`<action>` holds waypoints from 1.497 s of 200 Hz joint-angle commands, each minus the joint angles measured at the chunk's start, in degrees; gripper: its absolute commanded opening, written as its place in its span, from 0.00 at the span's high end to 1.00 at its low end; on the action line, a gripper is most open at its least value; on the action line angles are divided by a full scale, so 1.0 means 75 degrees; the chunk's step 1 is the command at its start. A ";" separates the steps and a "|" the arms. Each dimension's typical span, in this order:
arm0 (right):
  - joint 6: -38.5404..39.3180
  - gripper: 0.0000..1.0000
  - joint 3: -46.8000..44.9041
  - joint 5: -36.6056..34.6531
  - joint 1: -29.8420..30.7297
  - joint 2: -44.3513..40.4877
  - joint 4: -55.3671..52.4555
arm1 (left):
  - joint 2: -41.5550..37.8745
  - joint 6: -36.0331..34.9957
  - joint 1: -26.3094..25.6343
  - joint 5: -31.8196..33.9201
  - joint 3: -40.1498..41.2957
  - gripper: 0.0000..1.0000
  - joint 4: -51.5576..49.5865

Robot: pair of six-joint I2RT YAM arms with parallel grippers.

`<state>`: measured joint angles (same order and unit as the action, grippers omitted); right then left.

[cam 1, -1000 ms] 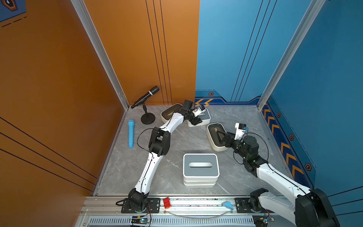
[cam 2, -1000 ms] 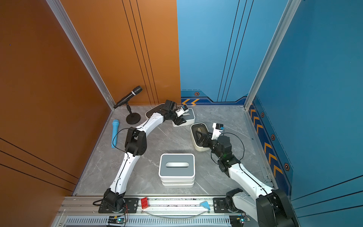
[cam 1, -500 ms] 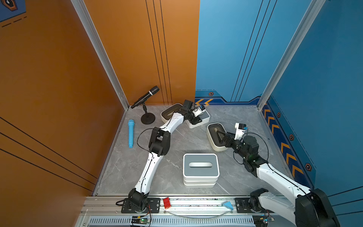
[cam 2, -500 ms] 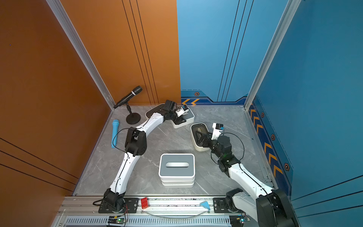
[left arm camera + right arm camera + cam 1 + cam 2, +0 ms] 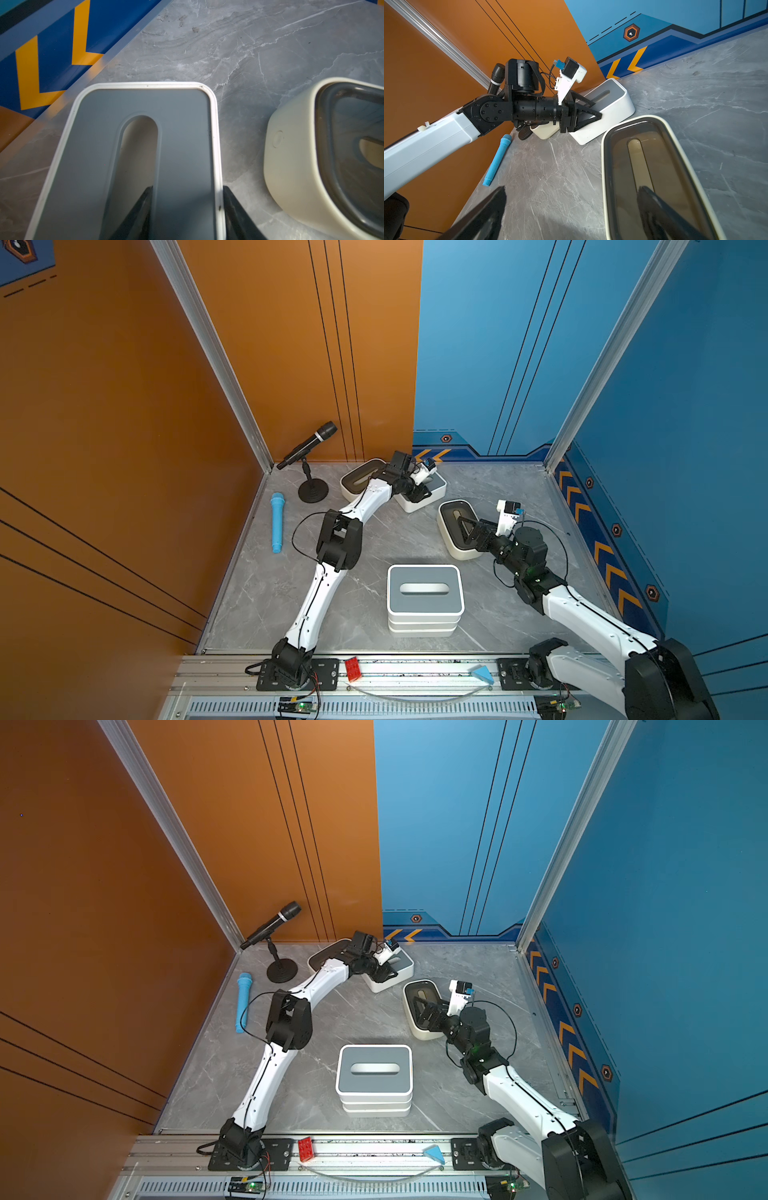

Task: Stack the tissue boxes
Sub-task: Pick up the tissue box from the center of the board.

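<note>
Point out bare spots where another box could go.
Bare marble: between the blue microphone and the stack, crossed by the left arm, and in the far corner between the nearer brown-lidded box and the blue walls. Crowded: the corner by the orange wall, with the microphone stand, the farther brown-lidded box and the grey-lidded box.

Orange wall panels (image 5: 104, 406) with thin black lines close the left and far-left sides. Blue wall panels (image 5: 685, 406) close the far-right and right. Slanted aluminium posts (image 5: 215, 356) mark the two far corners. A dark blue band with orange chevrons (image 5: 604, 549) runs along the foot of the blue walls. The tabletop (image 5: 498, 489) is grey marble-patterned and evenly lit. A metal rail (image 5: 415, 670) borders its near edge.
</note>
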<state>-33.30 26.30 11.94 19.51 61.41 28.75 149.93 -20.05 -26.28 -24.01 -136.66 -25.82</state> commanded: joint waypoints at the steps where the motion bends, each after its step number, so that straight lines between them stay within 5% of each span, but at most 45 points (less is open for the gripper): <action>1: 0.0015 0.00 0.0137 0.0046 0.0024 0.0055 0.0116 | -0.0573 0.0482 -0.0104 0.0029 -0.0142 0.66 0.0209; 146: -0.0306 0.00 0.0181 0.0643 -0.0078 0.0505 0.0542 | -0.3068 0.0353 -0.0228 0.0839 0.2093 0.71 0.0502; 299: 0.0077 0.00 0.0515 0.1873 0.0312 0.0510 0.0627 | -0.8672 -0.0173 -0.0011 0.1047 0.7201 0.71 0.0126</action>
<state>-35.81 28.67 24.14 20.49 66.50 32.64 90.61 -19.27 -26.87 -16.60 -86.04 -23.53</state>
